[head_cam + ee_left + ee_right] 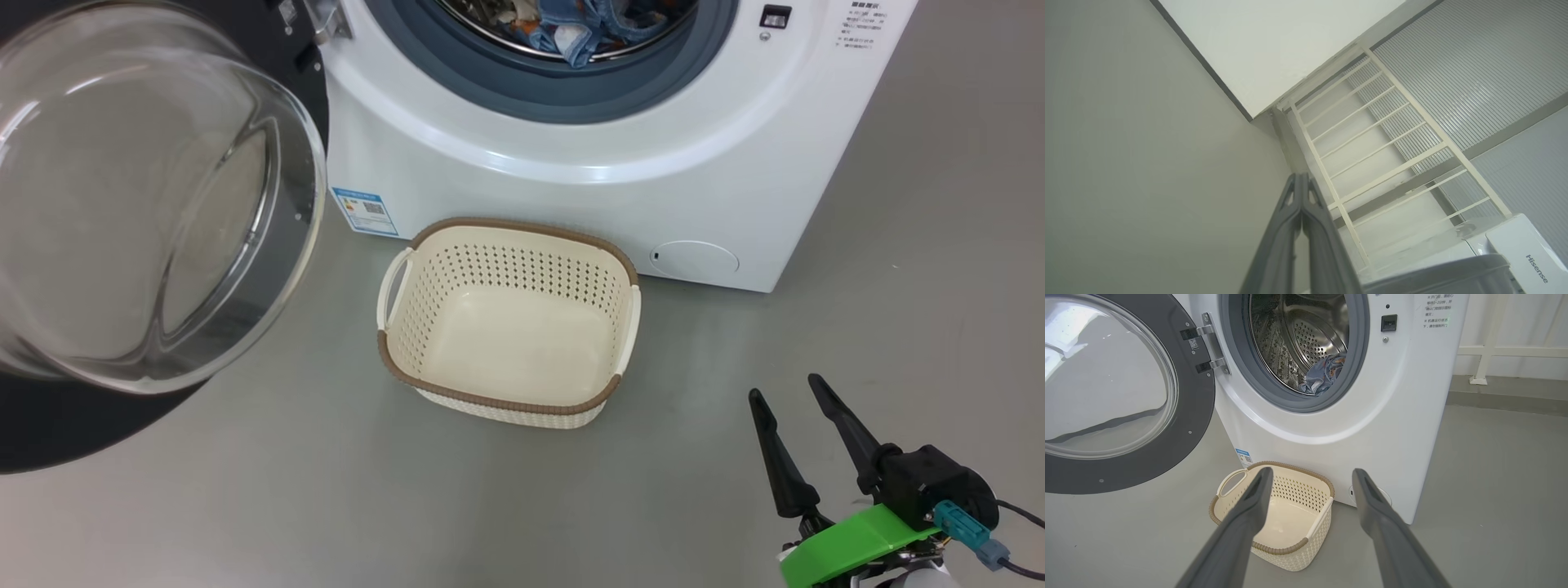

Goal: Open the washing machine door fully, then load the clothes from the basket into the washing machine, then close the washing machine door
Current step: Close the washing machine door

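Already loaded: clothes point(580, 37) in washing machine point(571, 204), beyond right hand point(784, 388) (spread, empty); basket point(506, 222) bare, just ahead of it; washing machine door point(155, 204) wide open to its left, closing outstanding; left hand point(1301, 179) clenched, empty

Clear smooth glass door point(147, 212) with glossy black rim, glossy white washing machine point(588, 204), shiny perforated steel drum point(1310, 335), soft blue cloth clothes point(575, 37), matt cream plastic basket point(506, 273)
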Tool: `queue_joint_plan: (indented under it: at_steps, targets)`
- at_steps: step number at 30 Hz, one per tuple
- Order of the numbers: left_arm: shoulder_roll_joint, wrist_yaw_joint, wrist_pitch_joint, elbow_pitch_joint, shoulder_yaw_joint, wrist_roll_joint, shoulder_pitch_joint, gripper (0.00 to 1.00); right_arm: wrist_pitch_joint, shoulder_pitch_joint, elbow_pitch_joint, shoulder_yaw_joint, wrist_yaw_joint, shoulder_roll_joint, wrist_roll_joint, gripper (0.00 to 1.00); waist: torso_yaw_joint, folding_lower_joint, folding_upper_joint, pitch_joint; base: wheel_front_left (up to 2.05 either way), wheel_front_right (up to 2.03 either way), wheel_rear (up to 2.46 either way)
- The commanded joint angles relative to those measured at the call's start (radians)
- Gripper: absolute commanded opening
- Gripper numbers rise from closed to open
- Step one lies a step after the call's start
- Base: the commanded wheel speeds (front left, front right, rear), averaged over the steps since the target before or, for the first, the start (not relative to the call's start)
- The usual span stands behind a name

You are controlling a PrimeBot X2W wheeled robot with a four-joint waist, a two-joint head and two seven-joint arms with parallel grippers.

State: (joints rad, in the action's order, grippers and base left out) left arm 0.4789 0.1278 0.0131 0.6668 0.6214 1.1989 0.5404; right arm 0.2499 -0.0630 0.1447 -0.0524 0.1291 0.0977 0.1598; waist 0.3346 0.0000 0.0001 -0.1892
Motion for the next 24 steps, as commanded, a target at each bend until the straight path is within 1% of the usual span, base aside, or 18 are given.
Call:
queue_joint_plan:
  at_steps: [1, 8, 13, 17, 24]
  targets:
    - [0.076, 0.003, 0.020, -0.010, 0.022, 0.022, 0.024, 0.00, 0.012, -0.025, -0.027, -0.025, 0.002, 0.005, -0.006, 1.00, -0.005, 0.0000, -0.0001, -0.007, 0.00, 0.00, 0.00]
    - [0.078, 0.003, 0.116, 0.025, 0.037, 0.136, 0.035, 0.00, 0.012, -0.031, -0.031, -0.025, 0.002, 0.016, -0.010, 1.00, -0.012, 0.0000, -0.0001, -0.025, 0.00, 0.00, 0.00]
    - [0.071, 0.003, 0.207, 0.044, 0.043, 0.209, 0.028, 0.00, 0.012, -0.031, -0.030, -0.026, 0.002, 0.020, -0.011, 1.00, -0.014, 0.0000, -0.0001, -0.031, 0.00, 0.00, 0.00]
    - [0.070, 0.003, 0.264, 0.053, 0.043, 0.244, 0.022, 0.00, 0.012, -0.033, -0.029, -0.028, 0.002, 0.024, -0.012, 1.00, -0.014, 0.0000, -0.0001, -0.035, 0.00, 0.00, 0.00]
    - [0.059, 0.003, 0.315, 0.057, 0.039, 0.276, 0.021, 0.00, 0.012, -0.038, -0.027, -0.032, 0.002, 0.030, -0.013, 1.00, -0.013, 0.0000, -0.0001, -0.044, 0.00, 0.00, 0.00]
